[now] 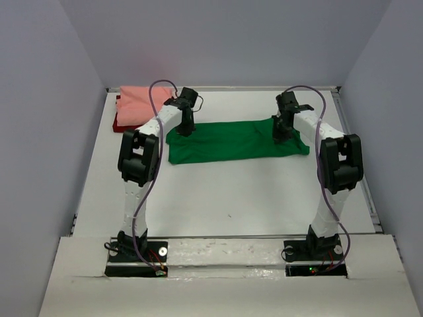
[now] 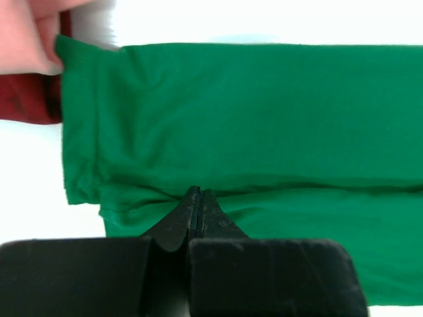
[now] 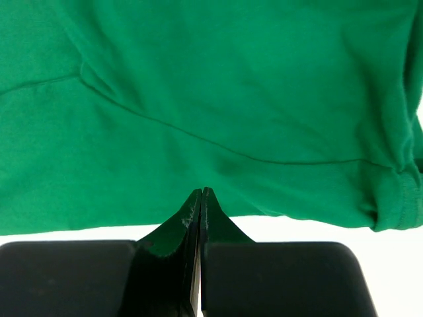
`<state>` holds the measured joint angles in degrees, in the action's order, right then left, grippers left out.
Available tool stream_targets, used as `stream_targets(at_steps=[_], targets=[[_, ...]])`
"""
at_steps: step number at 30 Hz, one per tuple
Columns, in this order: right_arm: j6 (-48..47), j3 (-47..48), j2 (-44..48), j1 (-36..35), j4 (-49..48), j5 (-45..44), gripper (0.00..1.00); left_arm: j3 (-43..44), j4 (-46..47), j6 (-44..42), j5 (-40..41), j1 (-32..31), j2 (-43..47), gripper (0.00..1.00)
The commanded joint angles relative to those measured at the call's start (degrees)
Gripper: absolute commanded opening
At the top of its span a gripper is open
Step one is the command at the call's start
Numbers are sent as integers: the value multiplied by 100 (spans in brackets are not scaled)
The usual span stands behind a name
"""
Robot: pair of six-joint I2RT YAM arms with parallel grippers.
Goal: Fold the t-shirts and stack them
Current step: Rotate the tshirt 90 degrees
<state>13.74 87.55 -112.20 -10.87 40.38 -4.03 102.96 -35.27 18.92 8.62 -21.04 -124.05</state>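
The bright green t-shirt lies across the far half of the table, folded into a long band. My left gripper is down on its left end. In the left wrist view the jaws are shut, and the green cloth puckers toward their tip. My right gripper is down on the right end. Its jaws are shut on the near edge of the green cloth. A folded salmon pink t-shirt rests on a dark red t-shirt at the far left.
The pink shirt and the dark red shirt lie just beyond the green shirt's left end. Grey walls enclose the white table on three sides. A raised lip runs along the table's right edge.
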Motion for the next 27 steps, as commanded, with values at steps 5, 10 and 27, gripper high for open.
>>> stream_targets(at_steps=[5,10,27], targets=[[94,368,-179,-2,40,-510,0,646,-164,-169,-98,-32,48,0],[147,430,-328,-2,145,-616,0,1146,-297,-178,-89,12,-312,0],[208,412,-267,-2,418,-898,0,2440,-859,-187,-528,232,-1631,0]])
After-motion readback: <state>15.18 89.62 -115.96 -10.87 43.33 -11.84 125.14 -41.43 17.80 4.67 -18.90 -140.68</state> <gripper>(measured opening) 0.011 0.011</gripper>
